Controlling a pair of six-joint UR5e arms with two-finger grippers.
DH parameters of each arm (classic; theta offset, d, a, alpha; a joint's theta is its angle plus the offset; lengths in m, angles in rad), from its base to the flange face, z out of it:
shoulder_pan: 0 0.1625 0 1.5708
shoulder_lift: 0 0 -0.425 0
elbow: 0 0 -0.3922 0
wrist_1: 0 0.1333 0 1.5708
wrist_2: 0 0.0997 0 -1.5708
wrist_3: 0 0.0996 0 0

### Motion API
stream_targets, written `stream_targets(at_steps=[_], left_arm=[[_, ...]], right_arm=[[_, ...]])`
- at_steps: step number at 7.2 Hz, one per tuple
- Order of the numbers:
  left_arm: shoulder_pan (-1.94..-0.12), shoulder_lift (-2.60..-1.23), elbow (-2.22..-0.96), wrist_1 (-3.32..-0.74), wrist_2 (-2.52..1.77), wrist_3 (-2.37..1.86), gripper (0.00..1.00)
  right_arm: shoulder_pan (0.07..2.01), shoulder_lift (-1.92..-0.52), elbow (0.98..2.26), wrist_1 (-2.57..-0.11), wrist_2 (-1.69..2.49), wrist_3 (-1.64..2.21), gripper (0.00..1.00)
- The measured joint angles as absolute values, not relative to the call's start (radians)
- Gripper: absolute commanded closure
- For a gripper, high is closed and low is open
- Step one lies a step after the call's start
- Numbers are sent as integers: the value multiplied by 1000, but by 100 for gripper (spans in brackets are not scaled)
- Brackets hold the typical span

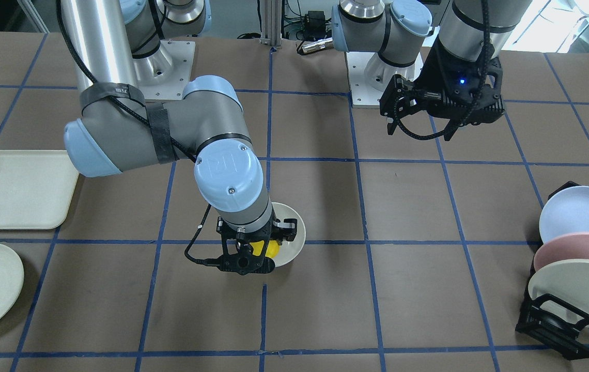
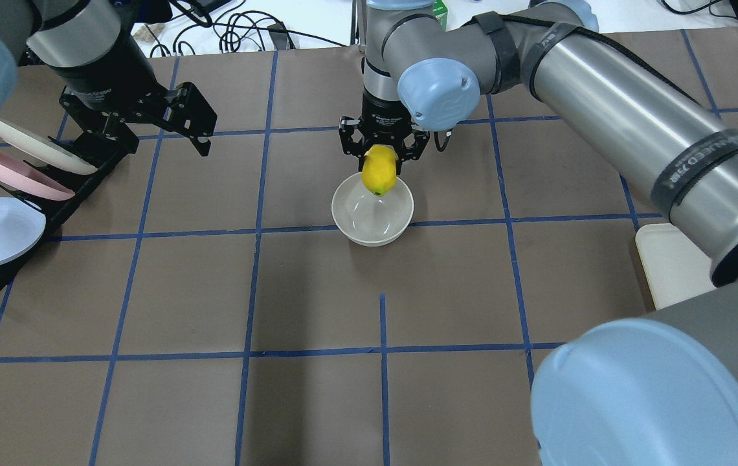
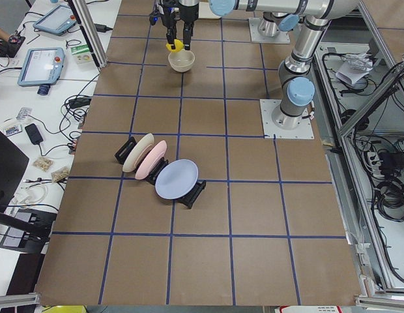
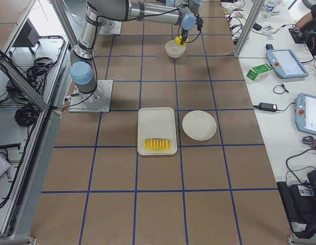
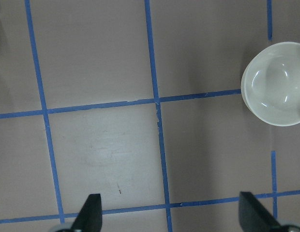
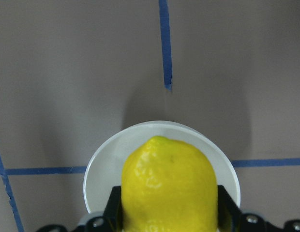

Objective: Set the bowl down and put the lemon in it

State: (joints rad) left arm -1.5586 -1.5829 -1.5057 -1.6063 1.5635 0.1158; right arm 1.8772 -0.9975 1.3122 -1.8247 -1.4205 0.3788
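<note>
Right pincer (image 2: 380, 166) is seen clamped on the lemon (image 2: 379, 177), held just above the bowl (image 2: 372, 238) set beneath it on the bench (image 2: 317, 298) | left pincer (image 1: 420, 129) spread wide, empty, well aside | risk: lemon judged off-centre; if released there, the rim could be struck, the bowl tipped, the lemon lost.

The lemon (image 2: 379, 173) is bright yellow, the bowl (image 2: 370, 223) glossy cream-white. The tabletop (image 2: 317, 291) is brown, gridded with blue tape. The racked plates (image 1: 573, 250) are pale blue, pink and cream.
</note>
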Motion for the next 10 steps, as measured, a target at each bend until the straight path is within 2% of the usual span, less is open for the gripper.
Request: stream_targets(at_steps=[5,6,7,9,10], left_arm=[[-1563,-1586,-1495,-1628,1562,116,0],[-1561,-1583,-1495,-1628,1563,112,0],[-1559,-1584,-1496,-1627,1567,107,0],[-1559,-1595,-1489,-1629,1578,97,0],[-1559,-1598,-1481,-1630,1577,82,0]], right_arm=[[1889,-967,1374,-1866,-1418,382,97],[1891,-966,1382,-1869,-1418,381,75],[1891,-964,1386,-1870,-1419,381,58],[1891,-956,1403,-1872,-1419,381,45],[1891,-954,1409,-1872,-1417,382,45]])
